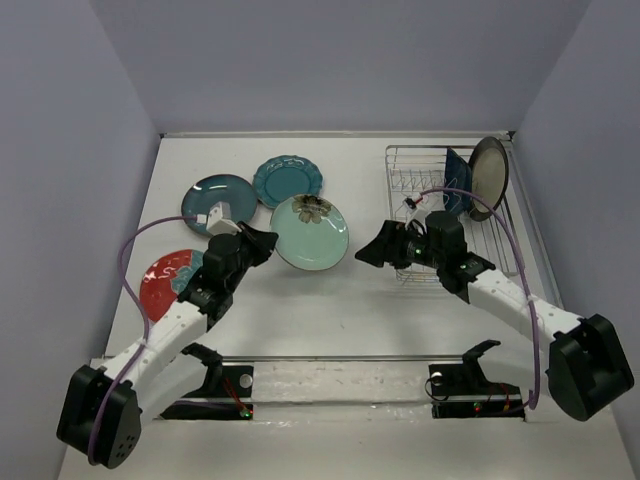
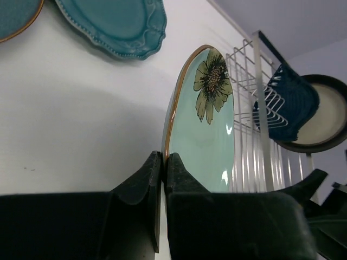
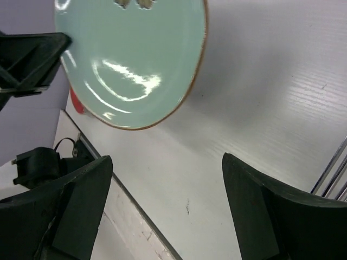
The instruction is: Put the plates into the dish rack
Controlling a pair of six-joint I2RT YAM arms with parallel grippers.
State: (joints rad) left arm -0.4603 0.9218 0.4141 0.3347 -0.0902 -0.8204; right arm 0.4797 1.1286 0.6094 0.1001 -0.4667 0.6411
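Mint flower plate pinched in my left gripper!
My left gripper [image 1: 268,239] clamped the mint flower plate [image 1: 314,236] by its rim, tilted, left of the dish rack [image 1: 402,172]; my right gripper [image 1: 366,251] faced it, jaws spread wide, empty.

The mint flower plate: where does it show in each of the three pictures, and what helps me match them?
Top external: the mint plate sits near the centre, tilted.
Left wrist: mid-frame, seen nearly edge-on, flower at the top.
Right wrist: upper left, glossy face showing.
Shared landmark: the left pincer, clamped on the plate's rim.
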